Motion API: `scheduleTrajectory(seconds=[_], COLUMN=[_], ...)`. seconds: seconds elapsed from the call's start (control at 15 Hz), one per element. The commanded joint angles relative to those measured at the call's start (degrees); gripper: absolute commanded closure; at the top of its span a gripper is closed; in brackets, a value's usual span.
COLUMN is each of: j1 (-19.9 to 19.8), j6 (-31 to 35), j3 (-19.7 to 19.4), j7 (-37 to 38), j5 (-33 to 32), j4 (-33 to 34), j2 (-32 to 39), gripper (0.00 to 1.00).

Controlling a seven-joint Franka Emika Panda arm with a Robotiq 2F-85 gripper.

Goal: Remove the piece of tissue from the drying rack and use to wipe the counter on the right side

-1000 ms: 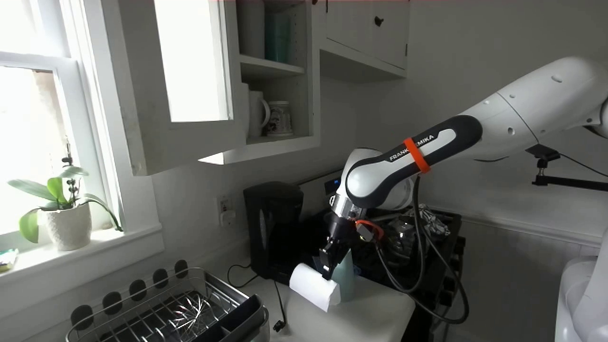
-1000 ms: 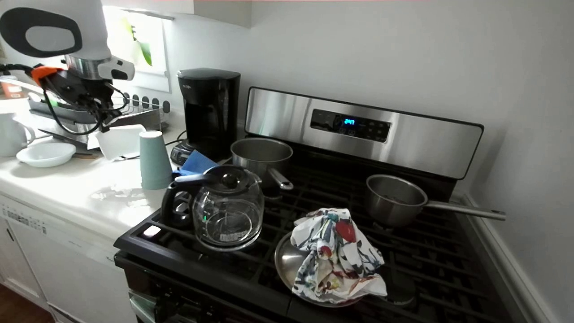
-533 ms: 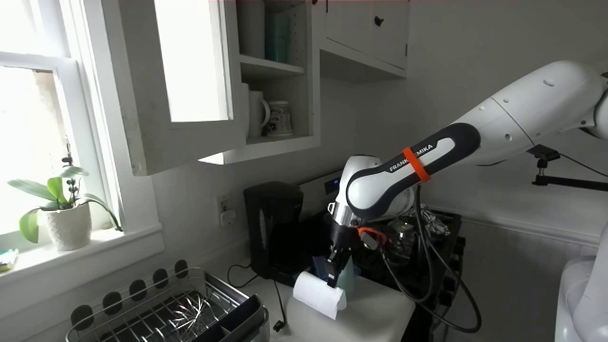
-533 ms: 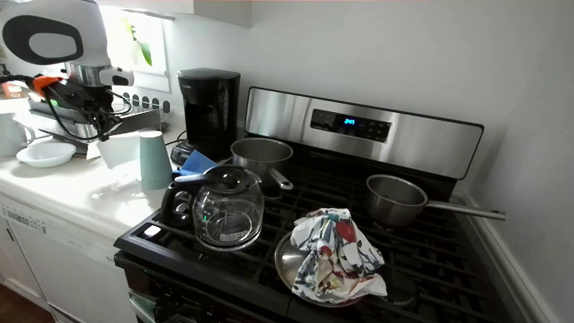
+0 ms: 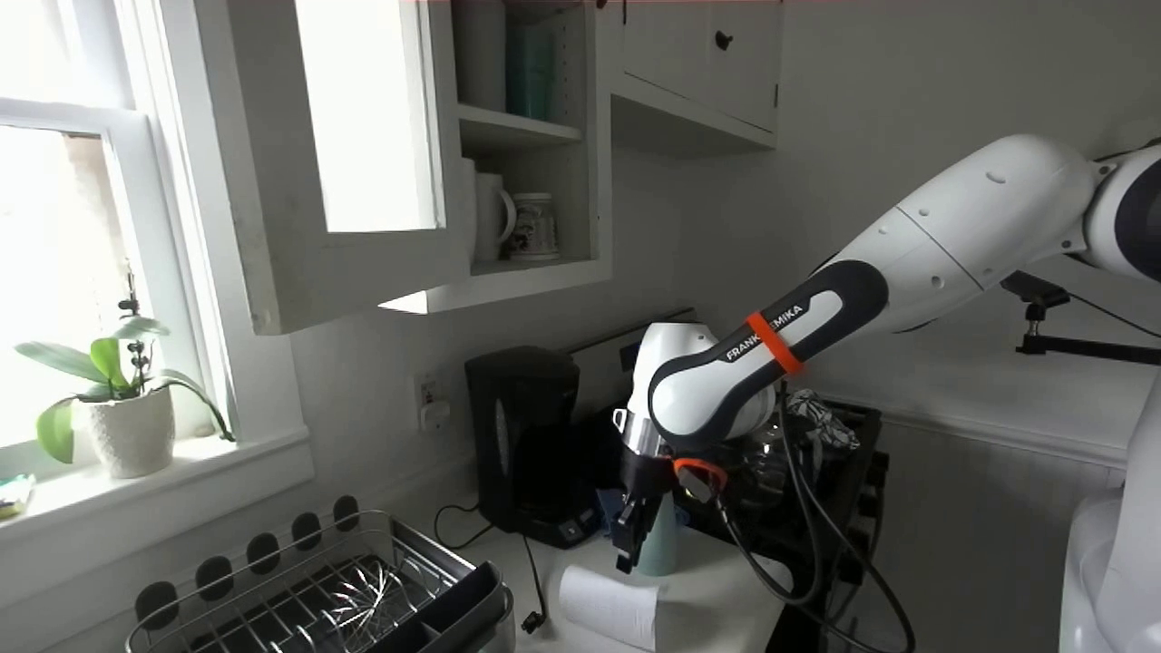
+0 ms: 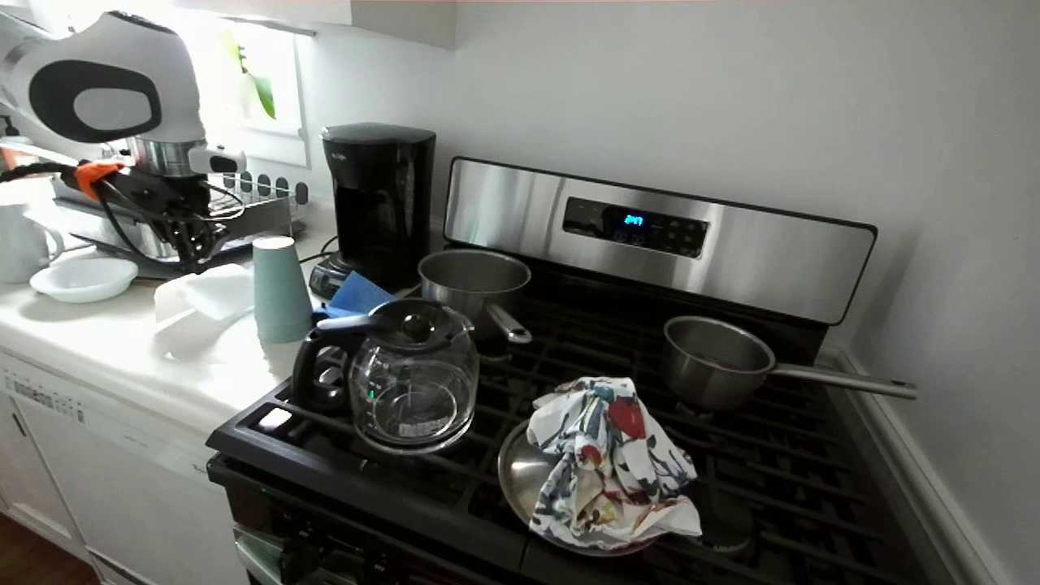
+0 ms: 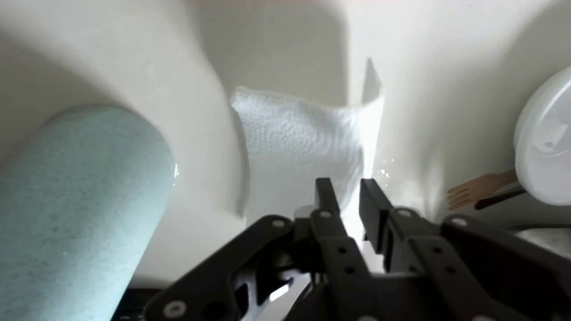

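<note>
On the counter [image 7: 192, 67], beside the blue cup [image 6: 279, 296], the piece of tissue [image 7: 299, 147] is overhung by the gripper [image 7: 346, 183], fingers [image 7: 327, 196] parted; the curled edge [image 7: 373, 125] should be pinched and the cup avoided.

Looks papery and dimpled on the tissue [image 7: 303, 138], centre of the wrist view; smooth and glossy across the counter [image 7: 192, 151]; matt and speckled on the cup [image 7: 80, 200], lower left; wooden in the fork [image 7: 482, 189], right. In an exterior view, shows clear glass in the carafe [image 6: 414, 382], printed fabric in the cloth [image 6: 609, 463], shiny metal in the stove panel [image 6: 508, 211].
</note>
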Motion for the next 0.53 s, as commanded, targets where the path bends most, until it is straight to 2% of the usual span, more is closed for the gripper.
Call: scheduleTrajectory(seconds=[0.0, 0.27, 0.47], j1=[0.60, 0.69, 0.41], j6=[1.96, 1.60, 2.35], j3=[0.49, 0.62, 0.27], j7=[0.22, 0.21, -0.44], j5=[0.60, 0.81, 1.86], j4=[1.42, 2.17, 2.57], j2=[1.57, 1.91, 3.98], gripper=[0.47, 0.18, 0.01])
